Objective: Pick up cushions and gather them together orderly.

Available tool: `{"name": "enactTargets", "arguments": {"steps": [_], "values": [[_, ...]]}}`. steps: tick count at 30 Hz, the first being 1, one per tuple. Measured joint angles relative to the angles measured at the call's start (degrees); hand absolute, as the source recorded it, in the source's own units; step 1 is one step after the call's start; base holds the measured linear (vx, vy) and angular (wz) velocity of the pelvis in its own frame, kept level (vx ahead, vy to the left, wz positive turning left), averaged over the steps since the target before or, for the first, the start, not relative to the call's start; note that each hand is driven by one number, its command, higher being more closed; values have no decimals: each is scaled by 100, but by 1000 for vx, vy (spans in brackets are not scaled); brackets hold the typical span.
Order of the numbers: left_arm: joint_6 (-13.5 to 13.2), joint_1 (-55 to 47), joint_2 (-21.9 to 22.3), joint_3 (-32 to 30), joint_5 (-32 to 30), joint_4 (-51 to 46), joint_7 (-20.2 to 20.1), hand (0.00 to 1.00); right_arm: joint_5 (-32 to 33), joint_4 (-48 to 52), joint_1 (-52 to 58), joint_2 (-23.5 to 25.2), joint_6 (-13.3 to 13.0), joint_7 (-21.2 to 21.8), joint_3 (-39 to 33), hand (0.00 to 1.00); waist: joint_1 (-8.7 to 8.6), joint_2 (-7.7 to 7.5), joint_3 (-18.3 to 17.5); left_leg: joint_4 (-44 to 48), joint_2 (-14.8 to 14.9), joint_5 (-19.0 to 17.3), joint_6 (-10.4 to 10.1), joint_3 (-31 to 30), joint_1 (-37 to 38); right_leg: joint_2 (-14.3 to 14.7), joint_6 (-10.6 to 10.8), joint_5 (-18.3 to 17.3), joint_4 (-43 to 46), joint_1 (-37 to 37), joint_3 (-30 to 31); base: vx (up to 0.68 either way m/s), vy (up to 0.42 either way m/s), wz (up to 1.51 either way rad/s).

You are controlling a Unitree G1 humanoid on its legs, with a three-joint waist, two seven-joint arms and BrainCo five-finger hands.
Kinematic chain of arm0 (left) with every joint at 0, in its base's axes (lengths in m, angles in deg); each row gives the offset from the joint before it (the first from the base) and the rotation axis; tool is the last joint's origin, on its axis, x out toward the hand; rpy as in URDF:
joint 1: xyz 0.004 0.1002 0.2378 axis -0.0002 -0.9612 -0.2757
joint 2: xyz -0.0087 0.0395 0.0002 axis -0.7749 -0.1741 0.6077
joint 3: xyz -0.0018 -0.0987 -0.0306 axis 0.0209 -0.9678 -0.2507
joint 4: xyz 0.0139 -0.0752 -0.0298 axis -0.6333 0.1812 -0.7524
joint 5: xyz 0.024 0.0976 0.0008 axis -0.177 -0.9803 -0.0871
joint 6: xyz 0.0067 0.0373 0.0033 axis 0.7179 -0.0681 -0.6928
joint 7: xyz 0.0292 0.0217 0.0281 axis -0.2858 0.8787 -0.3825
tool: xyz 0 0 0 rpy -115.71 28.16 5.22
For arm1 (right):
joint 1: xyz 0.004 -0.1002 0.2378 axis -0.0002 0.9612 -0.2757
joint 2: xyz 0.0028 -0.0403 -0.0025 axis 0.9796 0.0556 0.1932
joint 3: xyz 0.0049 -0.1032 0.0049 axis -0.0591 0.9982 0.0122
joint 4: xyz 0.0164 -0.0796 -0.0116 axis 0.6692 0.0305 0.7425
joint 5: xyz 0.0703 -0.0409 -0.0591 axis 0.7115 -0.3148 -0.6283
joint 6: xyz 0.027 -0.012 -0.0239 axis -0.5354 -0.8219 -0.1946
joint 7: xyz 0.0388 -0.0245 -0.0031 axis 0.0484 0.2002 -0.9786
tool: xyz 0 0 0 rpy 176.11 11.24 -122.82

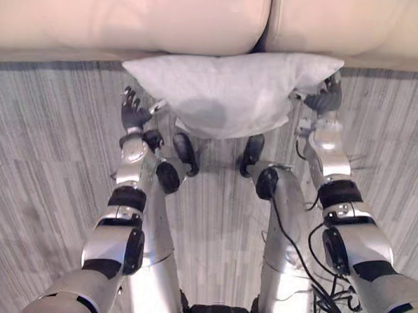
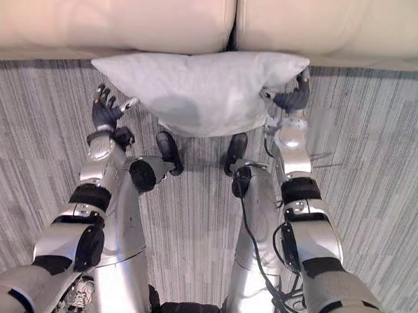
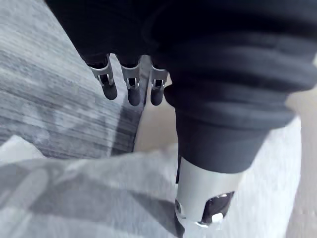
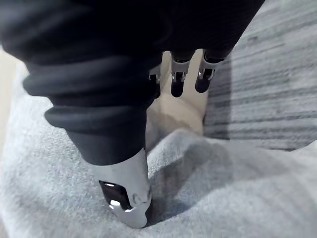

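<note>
A light grey cushion point(image 1: 230, 91) sits in the upper middle of the eye views, just below the front edge of a cream sofa point(image 1: 132, 16) that runs across the top of the frame. Its upper edge overlaps the seam between the two sofa seats, and its lower edge is seen against the grey striped floor point(image 1: 48, 155). Whether it rests on the floor or is lifted clear of it cannot be told.

The left hand point(image 1: 134, 114) is at the left centre of the frame, beside the cushion's lower left edge. It is open: in its wrist view the fingers point(image 3: 132, 89) reach straight out over the floor and sofa base, clear of the fabric, while the thumb point(image 3: 203, 198) lies against the cushion.

The right hand point(image 1: 324, 98) is at the upper right, at the cushion's right corner, where the fabric bunches. Its fingers point(image 4: 177, 79) also point straight ahead past a raised fold of the cushion, and its thumb point(image 4: 124, 188) presses down into the cloth, denting it.
</note>
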Motion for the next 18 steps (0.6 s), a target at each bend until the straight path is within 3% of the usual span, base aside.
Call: {"name": "enactTargets", "arguments": {"steps": [5,13,18], "values": [[7,356,12,260,2,-126,163,100,121,112,-227,298,2,-330,0,100,-34,0,0,21,14,88,-8,-8,-145,0,-74,59,55,-175,-11,-63,-2,-2],[121,289,65,497,6,-484,618,100,120,629,-64,443,79,-348,221,100,-148,9,-8,81,33,145,-37,-102,-84,11,-163,111,102,-57,-87,-33,8,1],[146,-838,89,1098,-24,-1537,647,100,98,1831,1135,526,38,-329,290,100,-146,8,-39,-464,-10,177,-107,15,1155,51,-176,136,-476,1183,-117,-70,-6,1]]}}
